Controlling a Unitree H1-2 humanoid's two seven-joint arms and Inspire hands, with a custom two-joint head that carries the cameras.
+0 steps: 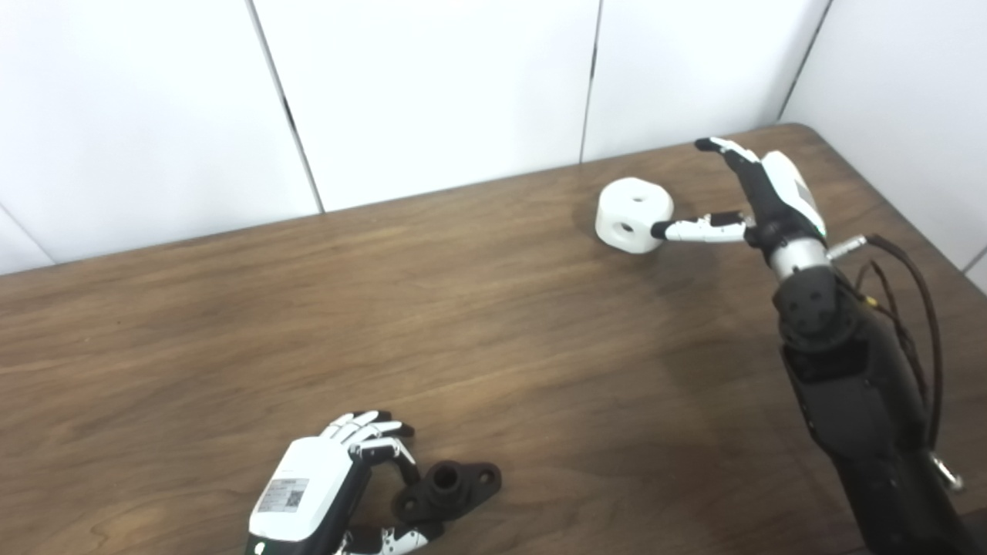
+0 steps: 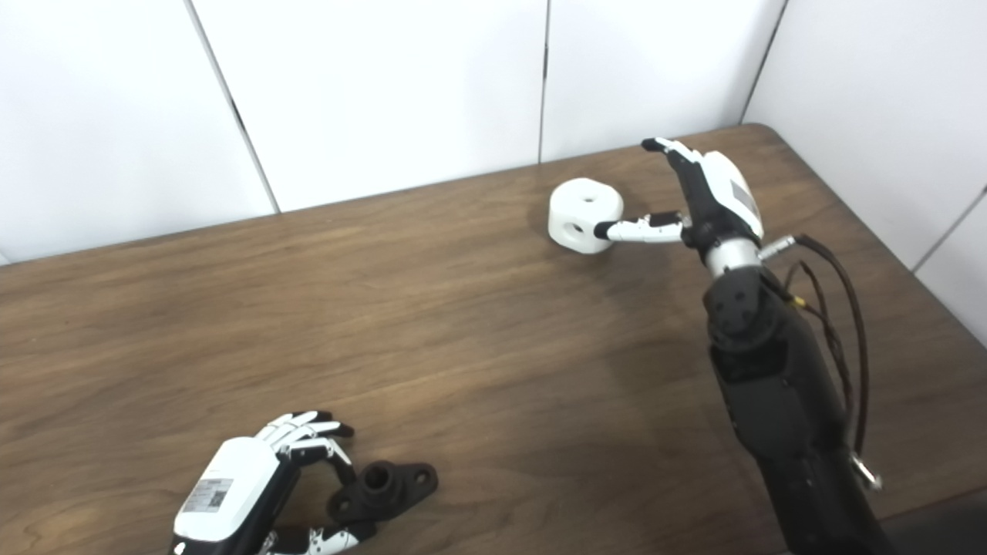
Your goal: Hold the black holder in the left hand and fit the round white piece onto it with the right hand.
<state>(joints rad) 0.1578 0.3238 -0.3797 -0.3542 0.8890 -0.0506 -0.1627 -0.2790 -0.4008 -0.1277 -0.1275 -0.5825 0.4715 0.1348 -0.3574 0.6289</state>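
1. Left eye view: wooden desk, white wall panels behind; its near edge is cut off by the frame.
2. Black holder lies flat on the desk near the bottom edge, central collar pointing up, two flange holes visible.
3. Left robot hand sits beside the holder's left end, fingers curled above it and the thumb below. The hand pinches the holder's left end between finger and thumb. Wrist cut off at the bottom.
4. Round white piece rests far right, well apart from the holder; holes on top and side.
5. Right robot hand is spread: thumb tip touching the piece's near side, fingers raised clear behind it. The palm side is hidden.
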